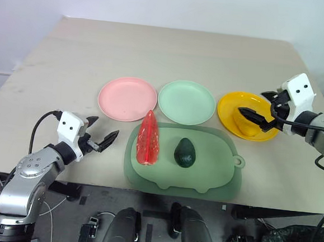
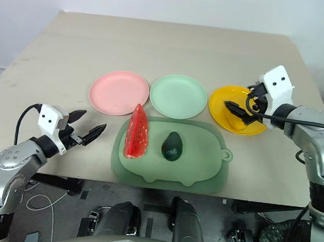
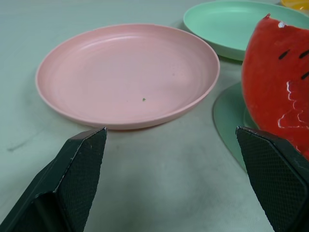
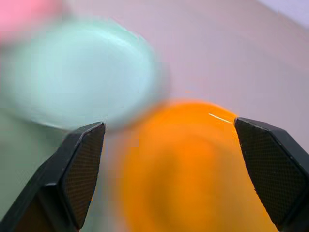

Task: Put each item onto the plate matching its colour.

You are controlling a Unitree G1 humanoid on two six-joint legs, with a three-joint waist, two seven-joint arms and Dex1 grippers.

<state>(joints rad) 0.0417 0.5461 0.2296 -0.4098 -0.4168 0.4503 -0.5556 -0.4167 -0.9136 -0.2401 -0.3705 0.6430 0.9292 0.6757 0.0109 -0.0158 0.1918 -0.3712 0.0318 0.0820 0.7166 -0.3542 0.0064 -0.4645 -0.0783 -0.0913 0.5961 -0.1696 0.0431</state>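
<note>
Plates first: pink plate (image 1: 127, 98), mint plate (image 1: 186, 102) and yellow plate (image 1: 248, 115) sit in a row on the table (image 1: 173, 49), with the dull-green mat (image 1: 184, 159) just in front of them.

On the mat you've got the red wedge (image 1: 148, 138) and the green avocado (image 1: 185, 152), side by side, apart, not touching. The wedge's long axis runs front-to-back, tip toward the gap between the pink and mint plates; its tip looks to overhang the mat's far edge.

Your left gripper (image 1: 101, 141) is nearer both. Jaws wide, nothing in them, pointing roughly level toward the wedge. From that gripper the wedge lies just ahead and off to one side, the pink plate ahead and beyond. In the left wrist view one finger (image 3: 77, 169) frames the plate and the other sits close by the wedge's flank, so the wedge looks like that gripper's likely pick, and the carry to pink would be short.

Your right gripper (image 1: 257, 118) hangs over the yellow plate, jaws wide and not closed on anything. The avocado is well away from it, back across the mat.

Hard to make out: the yellow fruit (image 1: 243, 122). A yellow lump shows on the plate right under the right fingers, partly covered by them. The right wrist view is smeared; I can't tell from it whether the fruit is seated flat.
</note>
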